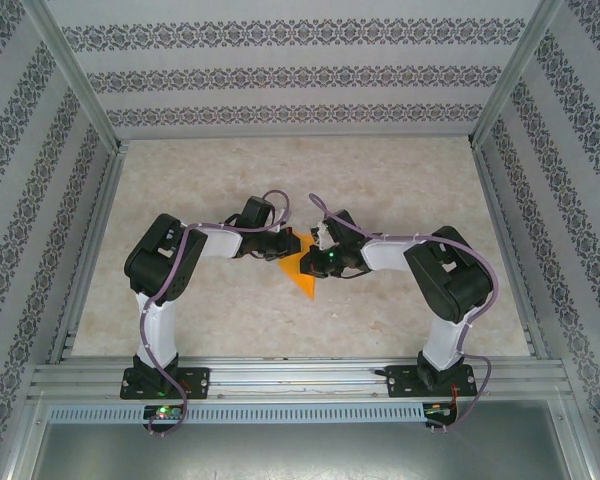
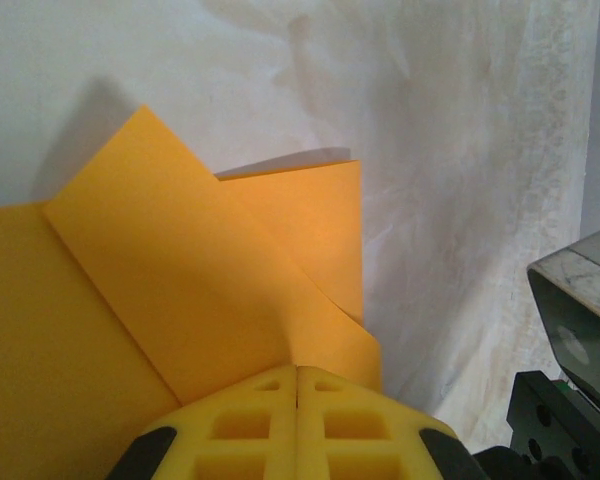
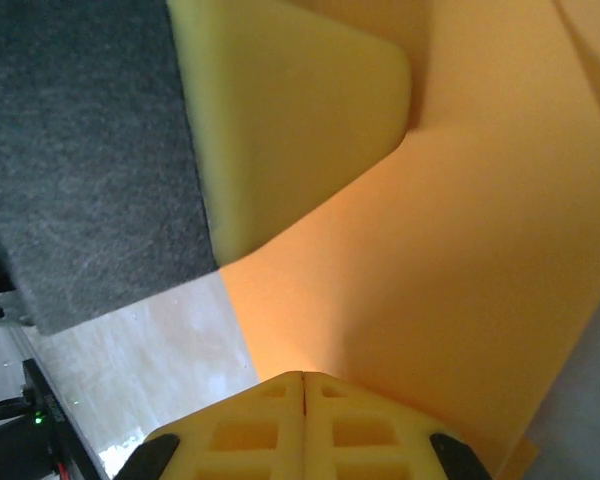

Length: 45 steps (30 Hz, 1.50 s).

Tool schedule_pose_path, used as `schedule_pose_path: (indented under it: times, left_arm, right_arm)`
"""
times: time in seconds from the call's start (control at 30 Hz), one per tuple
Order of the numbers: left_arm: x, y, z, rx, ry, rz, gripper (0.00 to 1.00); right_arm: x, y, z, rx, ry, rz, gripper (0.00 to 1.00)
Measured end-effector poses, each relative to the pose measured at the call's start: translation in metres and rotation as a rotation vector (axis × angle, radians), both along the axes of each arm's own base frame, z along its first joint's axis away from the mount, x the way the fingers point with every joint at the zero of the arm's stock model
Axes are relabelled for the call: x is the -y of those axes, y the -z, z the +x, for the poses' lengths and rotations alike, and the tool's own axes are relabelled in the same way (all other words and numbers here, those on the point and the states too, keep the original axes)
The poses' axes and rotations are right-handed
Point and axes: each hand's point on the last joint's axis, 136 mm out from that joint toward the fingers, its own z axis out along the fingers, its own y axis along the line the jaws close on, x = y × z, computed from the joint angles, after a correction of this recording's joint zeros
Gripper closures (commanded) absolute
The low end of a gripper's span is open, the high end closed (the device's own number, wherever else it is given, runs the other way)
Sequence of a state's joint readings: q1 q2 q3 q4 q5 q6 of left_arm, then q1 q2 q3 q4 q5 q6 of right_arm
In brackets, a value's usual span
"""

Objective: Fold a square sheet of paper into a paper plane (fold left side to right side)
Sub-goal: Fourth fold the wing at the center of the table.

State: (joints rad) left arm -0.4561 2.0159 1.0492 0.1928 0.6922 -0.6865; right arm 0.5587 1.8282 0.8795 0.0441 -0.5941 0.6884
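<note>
The square sheet of paper [image 1: 298,273] lies mid-table, bright orange and folded into a pointed wedge like a paper plane, its tip toward the near edge. In the left wrist view the paper [image 2: 180,280] shows layered flaps with diagonal creases. My left gripper [image 2: 297,368] is shut, its tips resting on the paper where a crease ends. My right gripper [image 3: 303,375] is shut too, tips down on the orange paper [image 3: 460,260]. Both grippers, left [image 1: 288,243] and right [image 1: 318,252], meet over the paper's far part and hide it. One left finger [image 3: 280,110] dents the sheet.
The pale marbled table [image 1: 230,180] spreads around the paper on all sides. Patterned walls and metal frame rails [image 1: 90,240] close it in. Part of the right arm [image 2: 570,340] sits close beside the left gripper.
</note>
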Motion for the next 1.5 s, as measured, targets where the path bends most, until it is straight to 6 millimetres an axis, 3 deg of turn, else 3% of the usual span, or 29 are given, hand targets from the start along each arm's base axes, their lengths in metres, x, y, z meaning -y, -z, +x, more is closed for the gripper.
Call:
schedule_pose_path:
  times: [0.5, 1.0, 1.5]
  left_arm:
    - [-0.001, 0.000, 0.001, -0.006, -0.009, 0.002, 1.00]
    - [-0.002, 0.001, 0.001, -0.019, -0.020, 0.000, 1.00]
    - [-0.002, 0.001, 0.001, -0.022, -0.020, 0.000, 1.00]
  right_arm:
    - [0.001, 0.008, -0.004, 0.025, -0.040, -0.049, 1.00]
    - [0.009, 0.008, -0.043, 0.009, -0.083, -0.073, 1.00]
    - [0.022, 0.004, -0.062, -0.013, -0.080, -0.085, 1.00]
